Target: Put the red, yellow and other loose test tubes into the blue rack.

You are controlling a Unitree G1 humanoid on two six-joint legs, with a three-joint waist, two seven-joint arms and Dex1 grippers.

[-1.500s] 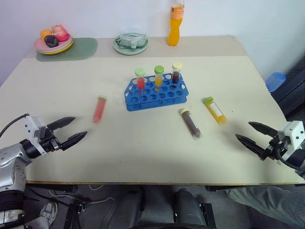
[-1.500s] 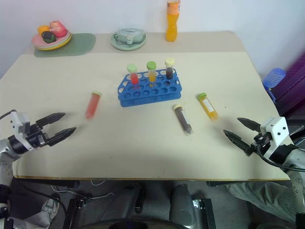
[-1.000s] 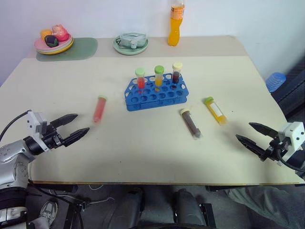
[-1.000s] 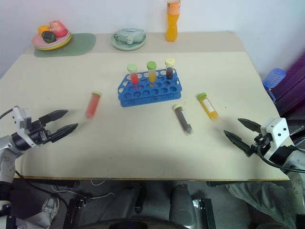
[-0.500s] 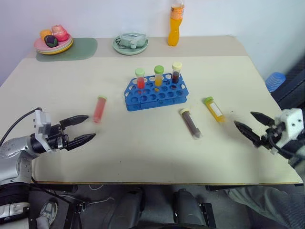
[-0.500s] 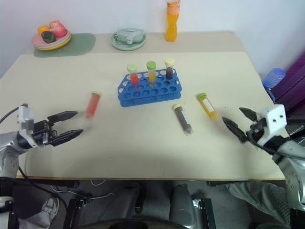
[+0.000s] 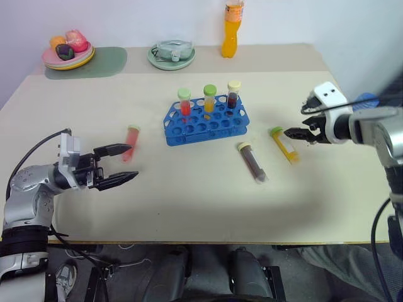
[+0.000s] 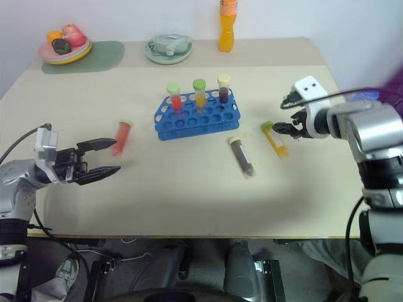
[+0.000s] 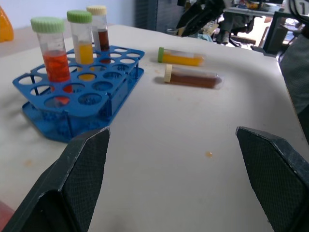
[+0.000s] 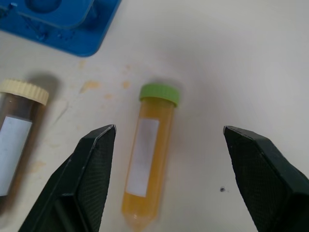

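1. Right gripper [image 10: 169, 140] – fingers spread, empty, hanging over the yellow tube [image 10: 147, 162]; that tube lies flat on the table [image 7: 189, 189], green cap toward the rack [image 7: 206, 123].
2. Brown tube [image 7: 253, 162] lies just beside the yellow one, cream cap toward the rack.
3. Left gripper [image 7: 123, 165] – fingers wide apart, empty, pointing across the table; the red tube [image 7: 131, 143] lies just beyond its tips.
4. The rack stands mid-table; three capped tubes stand upright in its back row.
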